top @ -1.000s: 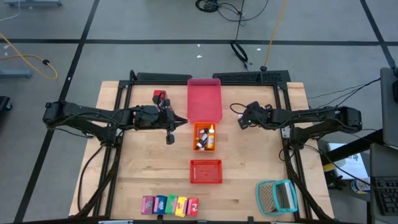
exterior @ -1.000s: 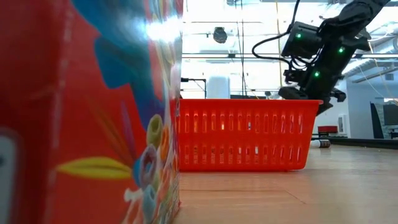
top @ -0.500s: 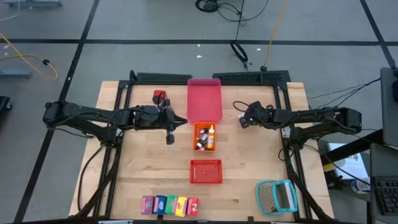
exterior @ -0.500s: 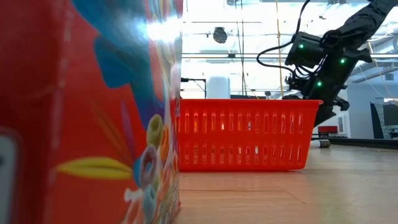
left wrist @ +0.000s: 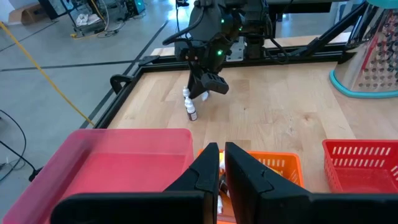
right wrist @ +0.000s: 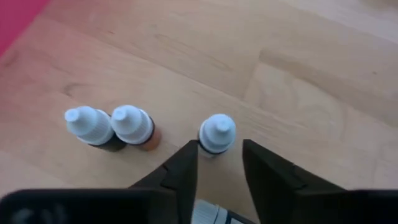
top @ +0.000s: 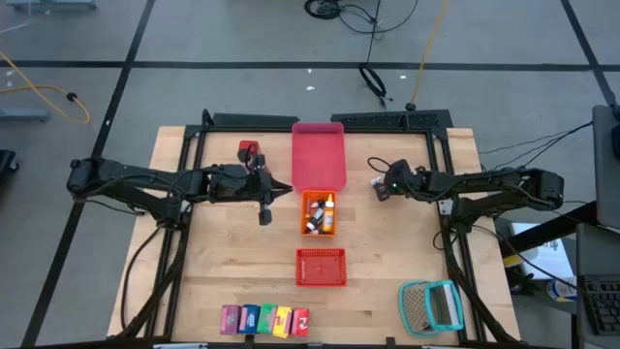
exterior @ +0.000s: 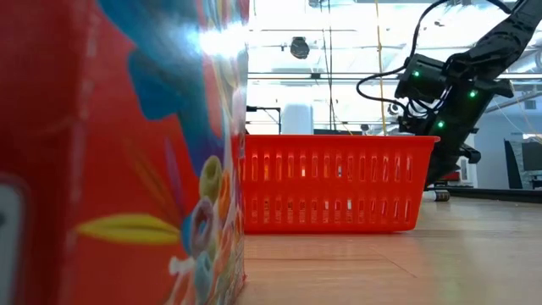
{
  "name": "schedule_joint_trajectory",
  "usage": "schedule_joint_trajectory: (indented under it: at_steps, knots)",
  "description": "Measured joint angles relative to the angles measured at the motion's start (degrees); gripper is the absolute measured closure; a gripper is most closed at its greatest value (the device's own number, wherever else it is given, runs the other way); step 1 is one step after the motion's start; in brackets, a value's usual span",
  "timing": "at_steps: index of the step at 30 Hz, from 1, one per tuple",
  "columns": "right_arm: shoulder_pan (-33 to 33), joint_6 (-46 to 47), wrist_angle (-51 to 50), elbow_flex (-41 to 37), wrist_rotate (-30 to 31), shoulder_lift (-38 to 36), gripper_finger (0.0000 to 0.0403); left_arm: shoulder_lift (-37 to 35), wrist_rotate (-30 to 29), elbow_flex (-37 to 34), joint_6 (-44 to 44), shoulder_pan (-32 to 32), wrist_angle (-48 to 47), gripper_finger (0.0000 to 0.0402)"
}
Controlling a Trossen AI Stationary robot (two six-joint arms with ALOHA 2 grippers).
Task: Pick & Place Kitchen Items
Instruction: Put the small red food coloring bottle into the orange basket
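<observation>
With our right gripper (right wrist: 219, 163) open over one of the white-capped bottles (right wrist: 216, 134) at the pink tray's (top: 318, 155) three o'clock, we judge it light and tippy, best pinched at the body.

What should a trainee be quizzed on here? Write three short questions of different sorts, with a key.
1. True or false: the red basket holds bottles.
2. How many white-capped bottles stand just ahead of the right gripper? A) two B) three C) five
3. Fill the gap: the teal-framed mesh item lies on the ___ arm's side.

Key: 1. False, it looks empty from above. 2. B. 3. right.
</observation>
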Motion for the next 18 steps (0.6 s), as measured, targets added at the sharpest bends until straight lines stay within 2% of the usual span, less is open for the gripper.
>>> schedule_joint_trajectory:
  at_steps: [7, 18]
  knots:
    - [0.02, -2.55, 2.45, -0.02, -0.56, 0.0, 0.0393, 0.0, 0.0, 0.0, 0.01, 0.01, 0.02, 0.0371]
    - [0.02, -4.19, 3.78, -0.02, -2.79, 0.0, 0.0396, 0.0, -0.01, 0.0, 0.01, 0.01, 0.02, 0.0371]
